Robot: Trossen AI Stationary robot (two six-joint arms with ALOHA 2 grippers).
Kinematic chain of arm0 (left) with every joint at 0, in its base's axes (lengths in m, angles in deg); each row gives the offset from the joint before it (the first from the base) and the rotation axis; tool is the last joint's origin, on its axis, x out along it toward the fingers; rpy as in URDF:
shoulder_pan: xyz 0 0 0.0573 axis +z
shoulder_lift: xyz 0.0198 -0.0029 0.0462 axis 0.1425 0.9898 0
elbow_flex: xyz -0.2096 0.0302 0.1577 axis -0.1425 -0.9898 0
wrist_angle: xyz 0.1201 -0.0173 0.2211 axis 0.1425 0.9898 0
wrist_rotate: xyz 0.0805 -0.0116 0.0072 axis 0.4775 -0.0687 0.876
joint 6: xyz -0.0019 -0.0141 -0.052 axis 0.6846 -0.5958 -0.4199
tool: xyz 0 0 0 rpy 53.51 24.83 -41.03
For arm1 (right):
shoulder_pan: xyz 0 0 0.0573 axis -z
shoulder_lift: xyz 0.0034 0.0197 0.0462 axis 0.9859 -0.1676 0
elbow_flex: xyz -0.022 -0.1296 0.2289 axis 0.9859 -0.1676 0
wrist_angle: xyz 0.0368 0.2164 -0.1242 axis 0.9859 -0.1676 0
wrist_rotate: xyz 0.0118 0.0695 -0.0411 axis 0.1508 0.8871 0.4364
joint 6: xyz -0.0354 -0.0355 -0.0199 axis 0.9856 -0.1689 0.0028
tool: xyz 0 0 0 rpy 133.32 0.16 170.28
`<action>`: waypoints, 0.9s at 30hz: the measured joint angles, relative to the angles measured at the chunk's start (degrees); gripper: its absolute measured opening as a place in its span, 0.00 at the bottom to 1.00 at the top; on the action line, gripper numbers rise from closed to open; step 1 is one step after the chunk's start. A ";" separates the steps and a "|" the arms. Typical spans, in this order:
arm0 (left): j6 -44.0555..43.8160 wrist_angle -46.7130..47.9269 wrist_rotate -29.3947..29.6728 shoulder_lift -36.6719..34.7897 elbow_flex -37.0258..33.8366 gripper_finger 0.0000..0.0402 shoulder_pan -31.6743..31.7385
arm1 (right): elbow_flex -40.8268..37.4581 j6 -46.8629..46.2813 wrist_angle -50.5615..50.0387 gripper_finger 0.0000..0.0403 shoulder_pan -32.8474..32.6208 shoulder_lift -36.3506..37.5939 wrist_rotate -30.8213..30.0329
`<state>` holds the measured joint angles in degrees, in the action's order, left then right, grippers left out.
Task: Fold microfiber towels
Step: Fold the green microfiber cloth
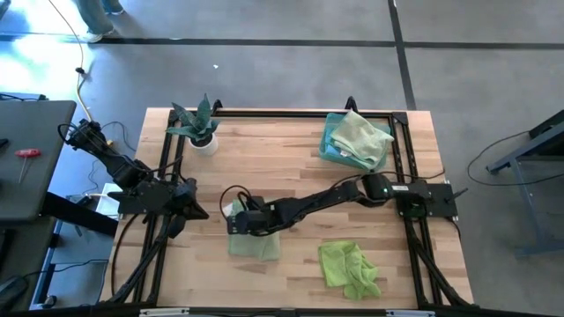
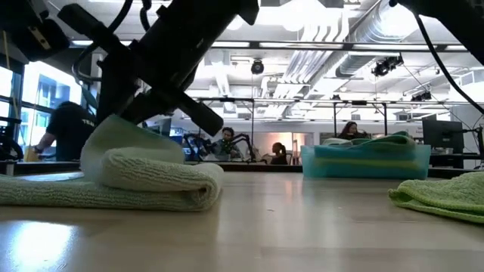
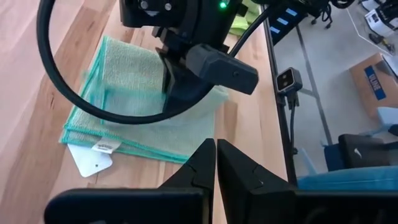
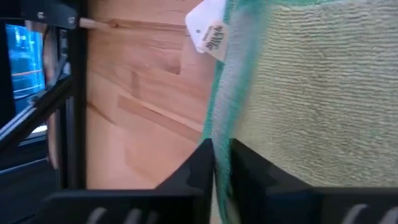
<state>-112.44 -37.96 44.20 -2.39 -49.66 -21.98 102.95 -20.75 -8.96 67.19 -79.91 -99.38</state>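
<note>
A pale sage green towel (image 1: 256, 241) with teal stitched edges lies folded in layers on the table's near middle; it also shows in the left wrist view (image 3: 134, 115). My right gripper (image 1: 236, 218) reaches across from the right and is shut on the towel's left part. My left gripper (image 1: 196, 210) is shut and empty, just left of the towel, its fingertips (image 3: 216, 163) pointing toward it. A crumpled lime green towel (image 1: 350, 269) lies near the front right. A stack of folded towels (image 1: 355, 141) lies at the far right. My right gripper pinches the towel's teal stitched edge (image 4: 217, 127) between its two fingers, slanting down from the table's right side. The held part (image 2: 113, 140) stands a little above the rest of the towel, which lies folded over on the table (image 2: 151, 185).
A small spiky plant in a white pot (image 1: 201, 132) stands at the far left. A black frame (image 1: 291, 113) runs round the table's edges. A white tag (image 3: 93, 158) sticks out from the towel's corner. Bare wood lies between the sage towel and the stack.
</note>
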 joint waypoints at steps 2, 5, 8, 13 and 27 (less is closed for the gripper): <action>0.32 0.02 0.00 0.00 0.00 0.02 0.00 | 0.00 0.00 0.46 0.16 0.01 0.00 0.42; 0.48 0.03 -0.01 0.00 0.00 0.02 0.00 | -0.02 0.22 0.98 0.28 0.18 0.00 1.56; 0.48 0.04 -0.02 0.00 0.00 0.02 0.00 | -0.02 1.91 1.57 0.38 0.54 0.07 3.91; 0.46 0.28 -0.63 0.02 0.00 0.02 0.00 | -0.07 5.33 -0.24 0.46 0.63 1.05 4.01; 0.46 0.96 -0.90 0.01 0.00 0.02 0.00 | -0.19 5.47 -20.64 0.34 -1.91 4.08 2.01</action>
<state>-111.99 -37.00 43.30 -2.38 -49.66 -21.98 102.76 -15.28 -29.60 65.28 -75.83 -97.38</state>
